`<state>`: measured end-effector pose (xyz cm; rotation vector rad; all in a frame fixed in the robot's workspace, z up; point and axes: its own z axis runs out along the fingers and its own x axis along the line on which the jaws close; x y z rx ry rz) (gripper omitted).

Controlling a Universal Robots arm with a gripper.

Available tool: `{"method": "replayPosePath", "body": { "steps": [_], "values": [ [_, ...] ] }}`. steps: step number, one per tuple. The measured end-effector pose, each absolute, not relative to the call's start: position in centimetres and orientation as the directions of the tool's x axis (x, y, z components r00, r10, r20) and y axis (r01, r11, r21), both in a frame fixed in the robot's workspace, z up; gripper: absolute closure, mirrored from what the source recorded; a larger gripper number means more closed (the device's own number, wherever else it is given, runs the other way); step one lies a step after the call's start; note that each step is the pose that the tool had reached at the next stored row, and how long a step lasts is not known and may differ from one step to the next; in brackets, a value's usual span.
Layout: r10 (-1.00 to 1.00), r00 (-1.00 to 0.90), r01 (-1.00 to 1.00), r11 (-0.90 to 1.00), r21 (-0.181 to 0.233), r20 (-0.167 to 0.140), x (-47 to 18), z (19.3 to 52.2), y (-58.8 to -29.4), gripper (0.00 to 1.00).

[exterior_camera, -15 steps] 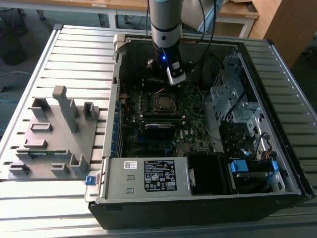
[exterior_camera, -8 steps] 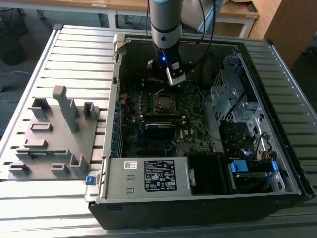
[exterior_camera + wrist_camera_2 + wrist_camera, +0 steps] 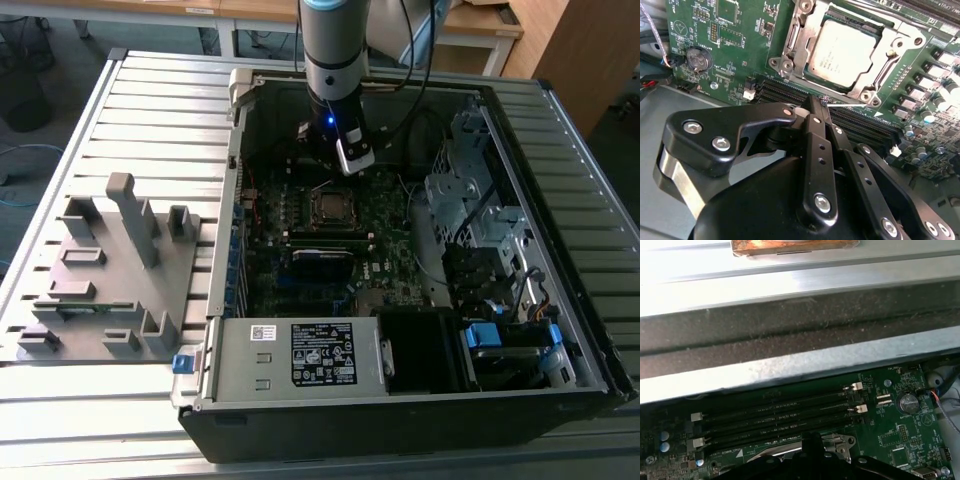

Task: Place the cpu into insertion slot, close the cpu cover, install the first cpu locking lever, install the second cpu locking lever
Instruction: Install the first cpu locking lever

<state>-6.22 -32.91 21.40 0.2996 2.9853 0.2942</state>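
cpu (image 3: 840,55): seated in insertion slot (image 3: 867,25), cpu cover (image 3: 905,36) down over it
gripper (image 3: 816,102): jaws closed, empty, tip just beside cpu cover, above memory slots (image 3: 785,92)
step tip: likely locking lever (image 3: 886,67); press with closed tip, steady, clear of board

You're looking at a workshop-like lab: a slatted metal tabletop (image 3: 150,100), an opened computer case (image 3: 400,432), wooden desks (image 3: 480,22) behind.

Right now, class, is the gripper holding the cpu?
No, the cpu lies in the insertion slot, apart from the gripper.
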Motion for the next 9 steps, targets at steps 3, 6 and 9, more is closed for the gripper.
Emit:
{"method": "replayPosePath", "body": {
  "steps": [3,6,9],
  "values": [
    [0.209,-0.972,0.184,0.961,0.205,-0.106,-6.23,21.35,-32.69,0.9],
    [0.211,-0.972,0.187,0.961,0.205,-0.106,-6.22,21.29,-32.52,0.9],
    [0.212,-0.971,0.187,0.961,0.205,-0.106,-6.22,21.24,-32.47,0.9]
  ]
}}
